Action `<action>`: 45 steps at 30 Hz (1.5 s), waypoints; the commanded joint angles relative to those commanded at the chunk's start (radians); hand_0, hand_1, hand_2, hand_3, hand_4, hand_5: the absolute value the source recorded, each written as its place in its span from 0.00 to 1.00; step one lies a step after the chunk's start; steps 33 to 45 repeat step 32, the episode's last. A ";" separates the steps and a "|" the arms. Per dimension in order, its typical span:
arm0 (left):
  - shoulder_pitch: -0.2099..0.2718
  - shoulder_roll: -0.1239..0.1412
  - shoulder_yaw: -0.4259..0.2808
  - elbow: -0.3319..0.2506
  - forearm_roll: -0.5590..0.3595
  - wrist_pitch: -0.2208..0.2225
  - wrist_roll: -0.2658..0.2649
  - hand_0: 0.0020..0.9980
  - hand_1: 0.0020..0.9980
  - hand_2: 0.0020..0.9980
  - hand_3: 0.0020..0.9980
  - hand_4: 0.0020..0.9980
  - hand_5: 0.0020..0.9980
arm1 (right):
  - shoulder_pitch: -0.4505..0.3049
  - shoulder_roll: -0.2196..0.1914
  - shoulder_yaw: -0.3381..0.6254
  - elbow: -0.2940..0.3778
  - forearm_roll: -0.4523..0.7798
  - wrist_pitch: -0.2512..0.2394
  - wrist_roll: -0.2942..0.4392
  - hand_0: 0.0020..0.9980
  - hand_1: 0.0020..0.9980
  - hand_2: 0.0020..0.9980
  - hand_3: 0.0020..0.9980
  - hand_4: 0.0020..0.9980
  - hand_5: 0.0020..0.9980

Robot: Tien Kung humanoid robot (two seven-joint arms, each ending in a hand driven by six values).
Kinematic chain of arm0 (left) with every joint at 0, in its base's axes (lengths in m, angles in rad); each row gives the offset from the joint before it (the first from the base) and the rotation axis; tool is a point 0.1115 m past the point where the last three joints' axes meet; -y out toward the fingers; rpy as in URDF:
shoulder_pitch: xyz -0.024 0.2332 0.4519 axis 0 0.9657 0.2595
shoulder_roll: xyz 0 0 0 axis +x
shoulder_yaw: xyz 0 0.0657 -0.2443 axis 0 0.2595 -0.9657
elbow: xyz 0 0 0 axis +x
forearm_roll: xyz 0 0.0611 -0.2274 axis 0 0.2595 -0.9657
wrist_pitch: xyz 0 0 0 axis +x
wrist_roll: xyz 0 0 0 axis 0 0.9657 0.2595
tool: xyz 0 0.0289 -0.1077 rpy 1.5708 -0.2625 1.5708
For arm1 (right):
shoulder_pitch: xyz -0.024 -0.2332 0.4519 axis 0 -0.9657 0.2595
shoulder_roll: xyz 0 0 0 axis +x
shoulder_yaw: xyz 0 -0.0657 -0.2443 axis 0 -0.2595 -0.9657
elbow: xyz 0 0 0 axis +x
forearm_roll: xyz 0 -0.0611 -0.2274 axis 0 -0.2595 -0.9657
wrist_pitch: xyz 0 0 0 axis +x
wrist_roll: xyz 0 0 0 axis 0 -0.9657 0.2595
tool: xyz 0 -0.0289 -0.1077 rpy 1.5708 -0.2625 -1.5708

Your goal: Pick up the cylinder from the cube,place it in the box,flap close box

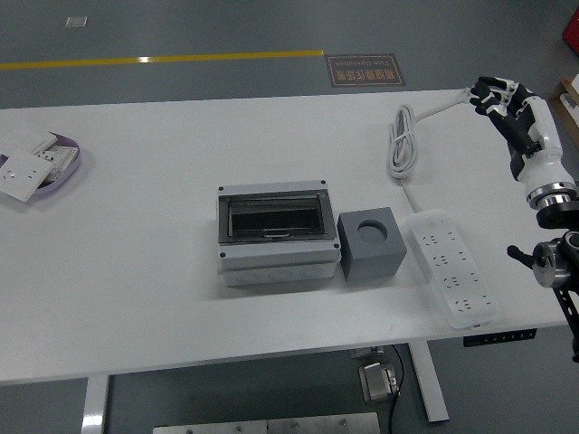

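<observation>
Right arm is cut off by the frame edge low on the right. On the bench (pixel 136 298), the grey cube (pixel 371 245) shows a round dark recess on top; whether a cylinder sits inside is hard to tell. Touching its left side, the box (pixel 276 233) lies shut. Far right, the right hand (pixel 507 107) hovers, fingers loosely curled, holding nothing.
</observation>
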 joint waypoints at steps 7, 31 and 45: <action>0.000 0.011 0.008 0.002 -0.010 0.001 0.000 0.63 0.65 0.63 0.67 0.72 0.25 | 0.000 0.008 -0.005 -0.004 0.000 -0.001 0.002 0.77 0.68 0.67 0.66 0.84 0.50; 0.008 0.026 -0.050 -0.005 0.040 0.002 0.000 0.63 0.65 0.63 0.67 0.72 0.25 | 0.027 0.002 -0.042 -0.008 0.006 0.010 0.017 0.77 0.68 0.67 0.66 0.87 0.54; 0.007 0.022 -0.052 -0.005 0.045 0.002 0.001 0.63 0.65 0.63 0.67 0.72 0.25 | 0.033 0.001 -0.049 -0.006 0.005 0.010 0.016 0.77 0.68 0.67 0.66 0.87 0.54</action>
